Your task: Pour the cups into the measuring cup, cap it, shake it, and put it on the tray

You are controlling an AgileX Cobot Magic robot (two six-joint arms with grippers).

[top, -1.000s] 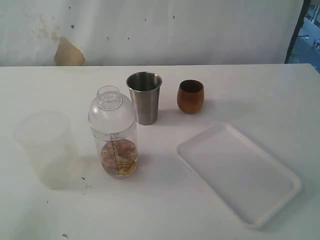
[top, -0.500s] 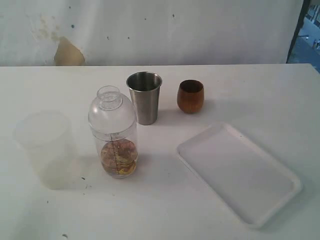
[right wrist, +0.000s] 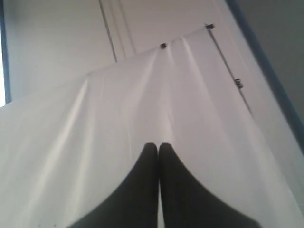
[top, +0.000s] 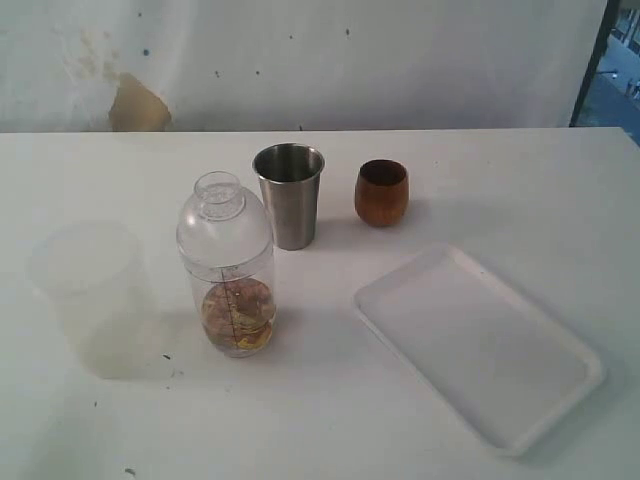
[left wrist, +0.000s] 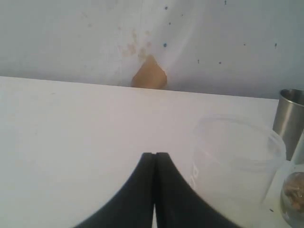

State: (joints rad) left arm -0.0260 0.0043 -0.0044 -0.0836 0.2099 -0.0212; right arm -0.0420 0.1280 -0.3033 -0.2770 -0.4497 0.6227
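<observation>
Your left pincer [left wrist: 154,155] is clenched tight with nothing between the tips, and same deal for your right pincer [right wrist: 158,145], black fingers pressed together on empty air. You only get to see them in their own wrist views. Past the left one you've got the frosted plastic cup [left wrist: 235,166] just beside it, then a slice of the steel tumbler [left wrist: 289,114] and the bottom corner of the measuring cup [left wrist: 294,199] with brownish bits in it. The right wrist view gives you just a creased white sheet [right wrist: 142,109]. The exterior view is where you get the full layout: the measuring cup [top: 233,300] stands upright on the tabletop [top: 500,190] with the cap [top: 222,220] seated on it, between the frosted plastic cup [top: 95,295] and the tray [top: 480,345], clear of both. The tumbler [top: 290,200] is just behind it, and the wooden cup [top: 381,192] is off to the tumbler's right. The tray and the wooden cup show up in that view alone. For writing, all you've got is a dark graduation scale down the measuring cup, too small to read. Compared with a second ago, nothing has budged, everything sits right where it was.
</observation>
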